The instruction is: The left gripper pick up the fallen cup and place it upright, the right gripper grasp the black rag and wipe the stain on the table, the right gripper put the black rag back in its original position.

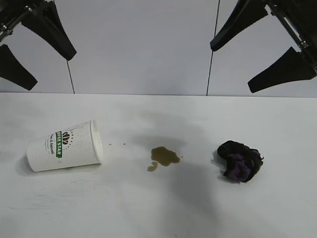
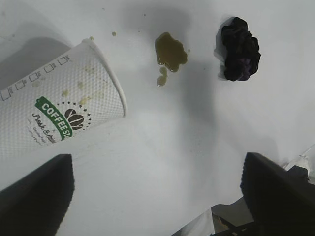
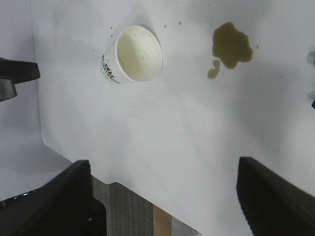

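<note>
White and faintly grained, the worktop (image 1: 158, 208) fills the lower part of the exterior view and carries everything else.

High above it hang the two arms. The left end effector (image 1: 27, 57) sits at about 10 o'clock in the exterior view, its two tapered black fingers spread wide apart and holding nothing. The right end effector (image 1: 265, 57) sits at about 2 o'clock, fingers likewise wide apart and empty. Neither touches anything on the worktop.

The cup (image 1: 64, 146) lies on its side at about 8 o'clock on the worktop, white textured paper with a green and black logo, its open mouth turned toward the middle of the worktop. The right wrist view looks into that mouth (image 3: 139, 54); the inside is pale and looks drained. A few small brown specks lie on the worktop just off its rim.

The black rag (image 1: 240, 161) is bunched up with purple patches at about 4 o'clock, well apart from the cup.

The stain (image 1: 164, 156) is a brown-olive puddle between cup and rag, touching neither, with a small blob just beside it on the cup's side.
</note>
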You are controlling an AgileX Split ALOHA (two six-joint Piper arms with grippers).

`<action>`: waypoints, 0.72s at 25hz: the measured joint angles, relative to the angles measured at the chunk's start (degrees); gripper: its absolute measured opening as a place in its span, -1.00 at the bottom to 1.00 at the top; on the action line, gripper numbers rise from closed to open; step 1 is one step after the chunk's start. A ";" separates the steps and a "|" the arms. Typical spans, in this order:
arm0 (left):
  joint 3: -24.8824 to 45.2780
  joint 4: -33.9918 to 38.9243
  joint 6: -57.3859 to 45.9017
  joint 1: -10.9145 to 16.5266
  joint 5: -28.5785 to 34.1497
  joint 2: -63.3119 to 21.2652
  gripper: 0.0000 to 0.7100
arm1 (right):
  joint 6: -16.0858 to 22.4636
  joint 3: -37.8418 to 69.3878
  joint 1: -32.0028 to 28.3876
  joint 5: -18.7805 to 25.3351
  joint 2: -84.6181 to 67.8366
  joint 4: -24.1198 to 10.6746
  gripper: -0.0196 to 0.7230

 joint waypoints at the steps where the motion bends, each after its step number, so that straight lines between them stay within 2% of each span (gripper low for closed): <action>1: 0.00 0.00 0.00 0.00 0.00 0.00 0.87 | 0.00 0.00 0.00 -0.06 0.00 0.00 0.56; 9: 0.00 0.00 1.78 0.00 0.17 0.00 0.87 | 0.00 0.00 0.00 -0.12 0.00 0.05 0.56; 18: -0.50 -1.15 19.60 0.00 -4.18 0.02 0.87 | 0.00 0.00 0.00 -0.12 0.00 0.05 0.56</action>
